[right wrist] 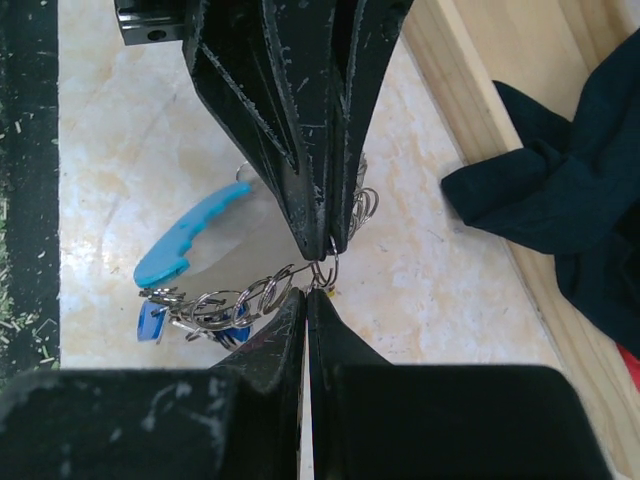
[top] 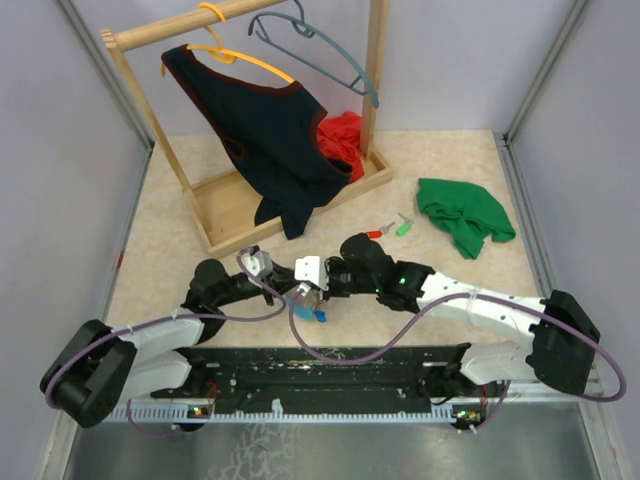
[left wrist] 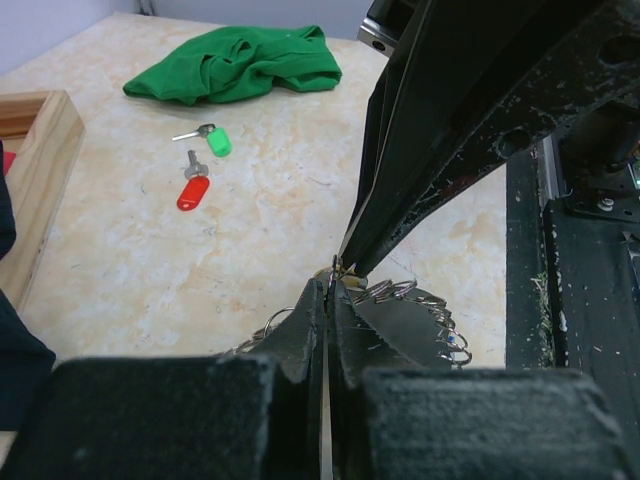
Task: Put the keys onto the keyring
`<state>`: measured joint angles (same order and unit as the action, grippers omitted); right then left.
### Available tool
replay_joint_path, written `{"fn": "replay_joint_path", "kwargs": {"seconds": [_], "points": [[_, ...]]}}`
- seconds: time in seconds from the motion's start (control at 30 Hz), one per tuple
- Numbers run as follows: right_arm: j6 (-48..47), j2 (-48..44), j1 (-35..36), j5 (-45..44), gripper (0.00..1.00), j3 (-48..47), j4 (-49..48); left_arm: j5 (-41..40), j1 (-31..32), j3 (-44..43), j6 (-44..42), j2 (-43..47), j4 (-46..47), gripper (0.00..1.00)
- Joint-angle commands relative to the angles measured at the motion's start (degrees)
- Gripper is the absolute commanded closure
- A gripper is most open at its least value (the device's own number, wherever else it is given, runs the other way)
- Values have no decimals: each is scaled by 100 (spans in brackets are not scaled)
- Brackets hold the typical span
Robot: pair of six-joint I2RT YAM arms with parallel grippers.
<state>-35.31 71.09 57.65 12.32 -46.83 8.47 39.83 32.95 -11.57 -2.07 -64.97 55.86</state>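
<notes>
Closest to the right wrist lens, the right jaws are clenched, and their tips pinch a wire ring of the keyring [right wrist: 230, 298]. Meeting them tip to tip, the left jaws are clenched as well. I cannot tell whether they nip that same ring or its neighbour.

From that meeting point I see the coil of rings run off to one side and join the light-blue band [right wrist: 190, 235]. A blue key [right wrist: 150, 320] hangs among the rings at that end. Overhead, I place the keyring just near of where the jaws meet, at the middle of the tabletop [top: 450, 160] toward its near edge. I cannot tell whether it rests on the surface or hangs just above it.

Farther out, to the far right of the jaws, a red key [top: 375, 234] and a green key [top: 403, 226] lie on the tabletop just beside each other, not touching. A crumpled green cloth [top: 462, 215] lies near them on the right.

At the far left stands a wooden rack [top: 215, 200]. A dark garment [top: 265, 130] hangs from it, and its hem droops over the rack's base.
</notes>
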Motion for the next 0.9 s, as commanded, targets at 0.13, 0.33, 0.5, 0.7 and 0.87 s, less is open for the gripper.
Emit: {"fn": "replay_joint_path", "kwargs": {"seconds": [0.13, 0.33, 0.5, 0.7, 0.87], "points": [[-109, -548, 98, -223, 100, -71, 83, -209, -58, 101, 275, 19, 1171, 88], [-334, -629, 100, -231, 100, -295, 487, -48, -60, 82, 207, -99, 1112, 80], [-475, -655, 100, -222, 100, -438, 775, 344, -61, -24, -31, -210, 889, 76], [-595, -625, 98, -252, 100, -620, 1087, 961, -61, -265, -292, -257, 557, 72], [-651, -681, 107, -238, 100, -702, 1171, 1437, -30, -479, -253, -483, 413, 61]]}}
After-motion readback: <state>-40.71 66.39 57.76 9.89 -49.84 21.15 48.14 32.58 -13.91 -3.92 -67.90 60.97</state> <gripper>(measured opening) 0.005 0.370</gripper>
